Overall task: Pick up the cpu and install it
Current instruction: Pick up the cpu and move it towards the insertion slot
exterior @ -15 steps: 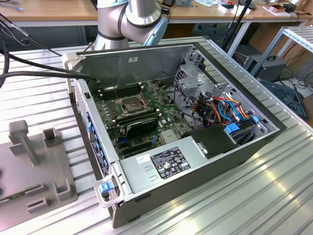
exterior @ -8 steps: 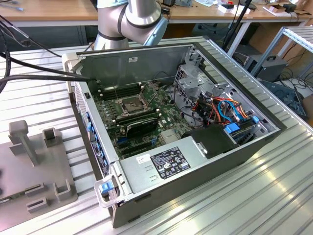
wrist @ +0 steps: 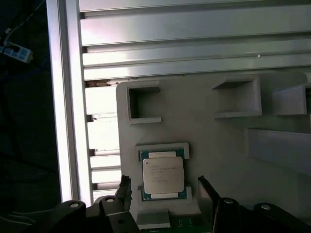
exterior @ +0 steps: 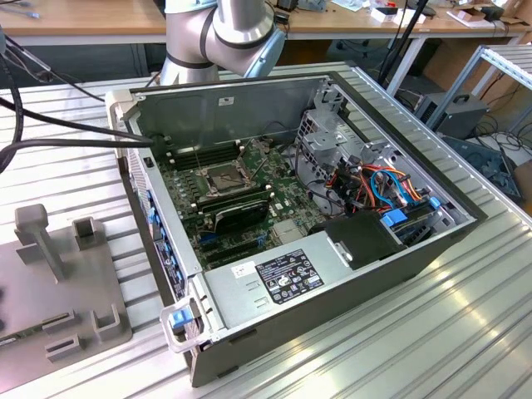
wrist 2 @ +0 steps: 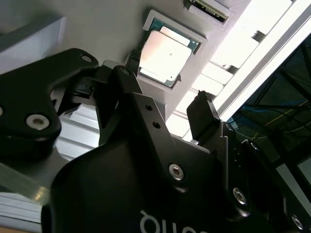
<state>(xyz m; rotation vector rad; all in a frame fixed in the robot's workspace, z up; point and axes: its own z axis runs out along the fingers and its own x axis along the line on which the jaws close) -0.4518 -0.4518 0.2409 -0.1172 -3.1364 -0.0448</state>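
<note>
The cpu (wrist: 163, 174), a small square chip with a silver-grey metal top on a green edge, lies flat in a shallow nest of a grey holder plate (wrist: 218, 155). My gripper (wrist: 164, 190) is open, with one black finger on each side of the chip's near edge and nothing held. In the second wrist view the cpu (wrist 2: 165, 54) sits just beyond the gripper (wrist 2: 163, 94), apart from the fingertips (wrist 2: 203, 109). In the exterior view the open computer case holds the green motherboard (exterior: 249, 212) with its dark metal-framed socket (exterior: 226, 176).
The grey holder plate (exterior: 50, 287) with raised posts and pockets lies on the slatted aluminium table (exterior: 416, 332) at the exterior view's left, beside the case wall (exterior: 158, 233). Black cables (exterior: 58, 133) run above it. A power supply (exterior: 274, 278) and drive cage (exterior: 332, 141) fill the case's other end.
</note>
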